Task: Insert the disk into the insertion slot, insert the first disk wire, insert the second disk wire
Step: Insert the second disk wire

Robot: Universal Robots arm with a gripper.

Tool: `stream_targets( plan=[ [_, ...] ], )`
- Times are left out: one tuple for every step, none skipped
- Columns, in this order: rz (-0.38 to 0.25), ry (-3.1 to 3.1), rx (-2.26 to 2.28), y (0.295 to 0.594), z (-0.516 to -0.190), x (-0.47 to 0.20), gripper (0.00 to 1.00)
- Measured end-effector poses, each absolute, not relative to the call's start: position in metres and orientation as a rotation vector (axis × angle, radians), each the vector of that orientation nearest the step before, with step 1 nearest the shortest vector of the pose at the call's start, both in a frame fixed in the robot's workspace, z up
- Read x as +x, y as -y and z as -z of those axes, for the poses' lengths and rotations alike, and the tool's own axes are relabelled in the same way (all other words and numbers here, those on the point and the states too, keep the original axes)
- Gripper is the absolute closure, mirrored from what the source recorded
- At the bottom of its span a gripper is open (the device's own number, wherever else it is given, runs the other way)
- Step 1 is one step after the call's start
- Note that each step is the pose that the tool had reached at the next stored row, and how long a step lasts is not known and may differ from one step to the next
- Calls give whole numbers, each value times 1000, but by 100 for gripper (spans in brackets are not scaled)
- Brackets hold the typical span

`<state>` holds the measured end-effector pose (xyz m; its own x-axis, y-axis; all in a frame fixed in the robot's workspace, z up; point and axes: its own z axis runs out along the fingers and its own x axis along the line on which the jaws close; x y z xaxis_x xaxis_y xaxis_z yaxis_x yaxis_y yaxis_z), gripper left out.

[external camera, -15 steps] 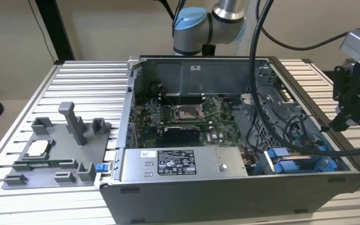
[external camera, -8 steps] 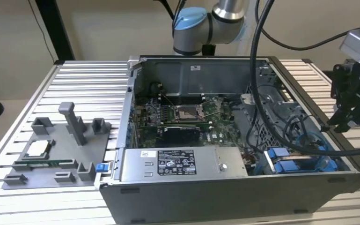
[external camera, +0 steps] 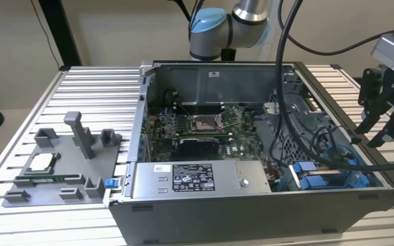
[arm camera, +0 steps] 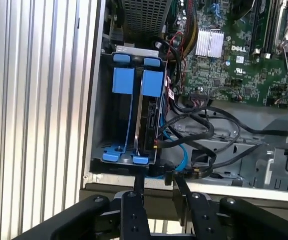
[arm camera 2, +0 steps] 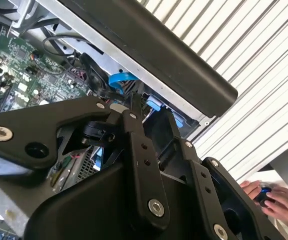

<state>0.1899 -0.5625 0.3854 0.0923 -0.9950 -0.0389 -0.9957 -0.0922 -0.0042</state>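
Gripper (arm camera: 157, 181) hangs with fingers spread, gripping nothing, over the computer case (external camera: 251, 215) edge. Just inside sits the blue-railed insertion slot (arm camera: 111, 125).

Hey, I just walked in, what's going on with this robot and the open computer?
A robot arm is working on an open computer case on a slatted metal table. Its gripper hangs open and empty over the case's edge, by the insertion slot with blue rails. Black and blue cables lie beside that slot. A person's hand is off to one side.
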Motion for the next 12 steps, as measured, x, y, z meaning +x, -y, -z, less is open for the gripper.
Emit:
stream_targets(
  plan=[
    [-43, -2092, -2305, 562, -385, 190, 0],
    [-45, -2089, -2311, 562, -385, 191, 0],
    [-51, -2087, -2316, 562, -385, 191, 0],
    [-60, -2088, -2322, 562, -385, 192, 0],
    [-70, -2090, -2328, 562, -384, 192, 0],
    [-82, -2092, -2334, 562, -384, 193, 0],
    [-94, -2095, -2340, 562, -384, 193, 0],
    [-107, -2099, -2347, 562, -384, 193, 0],
    [-118, -2102, -2351, 562, -384, 194, 0],
    [-127, -2104, -2354, 562, -384, 195, 0],
    [-134, -2104, -2354, 562, -383, 196, 0],
    [-142, -2102, -2351, 562, -383, 197, 0]
  ],
)
